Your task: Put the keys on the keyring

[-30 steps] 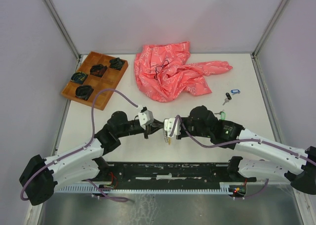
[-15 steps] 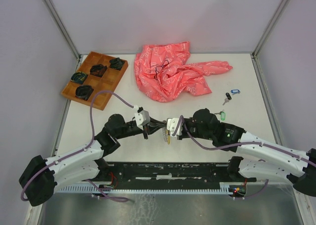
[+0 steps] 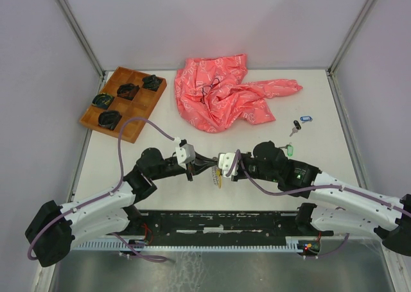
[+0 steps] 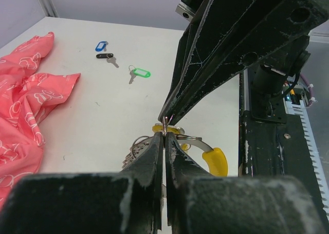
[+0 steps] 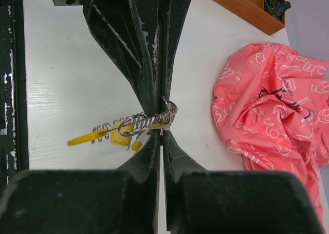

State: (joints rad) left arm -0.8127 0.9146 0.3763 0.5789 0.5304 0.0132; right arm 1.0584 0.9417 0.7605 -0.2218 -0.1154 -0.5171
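Note:
My left gripper [image 3: 204, 166] and right gripper [image 3: 213, 167] meet tip to tip at the table's near middle. Both are shut on the thin wire of the coil-like grey keyring [image 5: 149, 122], which hangs between them [image 4: 134, 149]. A yellow-tagged key [image 5: 97, 136] hangs on the keyring, also seen in the left wrist view [image 4: 216, 161]. The left fingertips [image 4: 157, 141] pinch from the left of the right fingers [image 4: 205, 64]. A green key [image 3: 287, 149], a black key [image 3: 295, 126] and a blue key [image 3: 305, 119] lie loose on the table at the right; they also show in the left wrist view as green [image 4: 139, 73], black [image 4: 104, 55] and blue [image 4: 101, 45].
A crumpled pink cloth [image 3: 225, 93] lies at the back middle with a thin dark cord loop [image 3: 209, 90] on it. A wooden compartment tray [image 3: 138, 130] with dark bundles stands at the back left. The black rail [image 3: 218, 221] runs along the near edge.
Both grippers stay pinched together on the keyring. The left wrist has shifted slightly left and the right arm's forearm has swung a little lower.

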